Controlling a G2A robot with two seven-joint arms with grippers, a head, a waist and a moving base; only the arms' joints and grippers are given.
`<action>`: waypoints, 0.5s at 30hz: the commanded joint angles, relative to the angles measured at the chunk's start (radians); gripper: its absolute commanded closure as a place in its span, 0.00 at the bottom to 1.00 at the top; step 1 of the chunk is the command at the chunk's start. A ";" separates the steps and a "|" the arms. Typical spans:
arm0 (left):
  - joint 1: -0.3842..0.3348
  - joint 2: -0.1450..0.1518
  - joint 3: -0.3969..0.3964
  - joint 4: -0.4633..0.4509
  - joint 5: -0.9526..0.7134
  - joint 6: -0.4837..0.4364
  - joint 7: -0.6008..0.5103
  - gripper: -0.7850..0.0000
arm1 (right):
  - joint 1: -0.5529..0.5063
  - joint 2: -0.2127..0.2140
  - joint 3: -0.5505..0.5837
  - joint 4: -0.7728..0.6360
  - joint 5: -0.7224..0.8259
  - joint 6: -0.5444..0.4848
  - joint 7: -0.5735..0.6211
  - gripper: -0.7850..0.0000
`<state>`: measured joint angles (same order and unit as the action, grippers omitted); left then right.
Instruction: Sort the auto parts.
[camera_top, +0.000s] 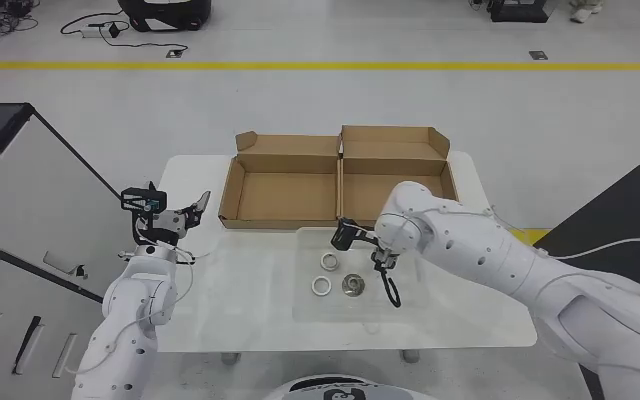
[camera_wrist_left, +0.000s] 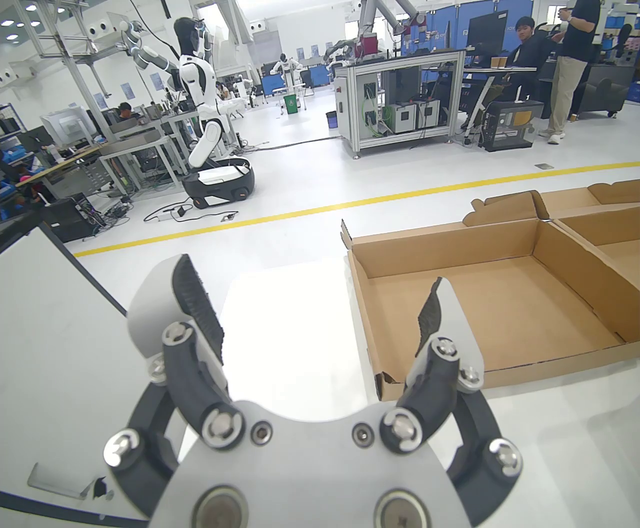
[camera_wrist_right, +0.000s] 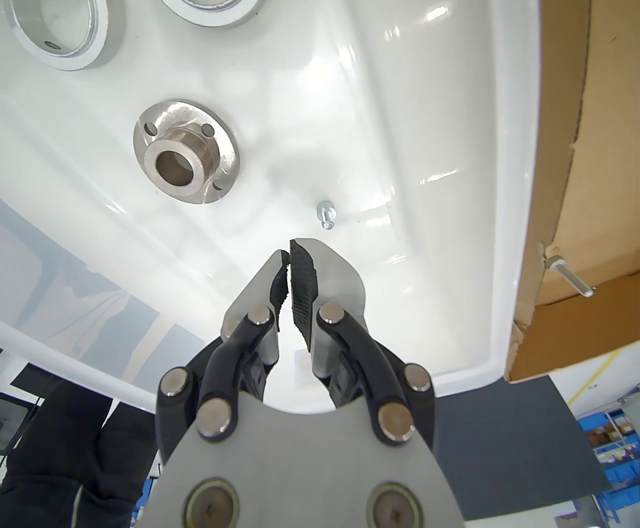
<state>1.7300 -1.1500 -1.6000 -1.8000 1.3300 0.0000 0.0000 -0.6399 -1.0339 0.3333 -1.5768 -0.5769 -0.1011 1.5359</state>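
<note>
A flanged metal bushing (camera_wrist_right: 185, 150) (camera_top: 353, 286) and two metal rings (camera_top: 328, 262) (camera_top: 321, 286) lie in a white tray (camera_wrist_right: 400, 100) (camera_top: 450, 290). A small bolt (camera_wrist_right: 326, 214) stands on the tray floor just beyond my right gripper (camera_wrist_right: 291, 246). That gripper is shut with nothing between its pads and hangs over the tray's middle. My left gripper (camera_wrist_left: 311, 270) (camera_top: 193, 208) is open and empty above the table's left side, facing the left cardboard box (camera_wrist_left: 500, 310) (camera_top: 280, 195).
A second open cardboard box (camera_top: 395, 185) (camera_wrist_right: 565, 150) stands beside the first, both behind the tray. A metal pin (camera_wrist_right: 570, 275) lies at the torn box edge. A white board leans at the table's left side (camera_wrist_left: 50, 325).
</note>
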 joint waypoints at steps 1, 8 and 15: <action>0.000 0.000 0.000 0.000 0.000 0.000 0.000 0.00 | -0.001 0.000 -0.001 0.001 0.000 0.001 0.000 0.72; 0.000 0.000 0.000 0.000 0.000 0.000 0.000 0.00 | -0.006 -0.007 0.002 0.026 -0.010 -0.005 -0.004 0.65; 0.000 0.000 0.000 0.000 0.000 0.000 0.000 0.00 | -0.011 -0.024 -0.002 0.068 -0.021 -0.022 -0.025 0.67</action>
<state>1.7300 -1.1500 -1.6000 -1.8000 1.3300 0.0000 0.0000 -0.6504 -1.0556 0.3318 -1.5158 -0.5977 -0.1198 1.5134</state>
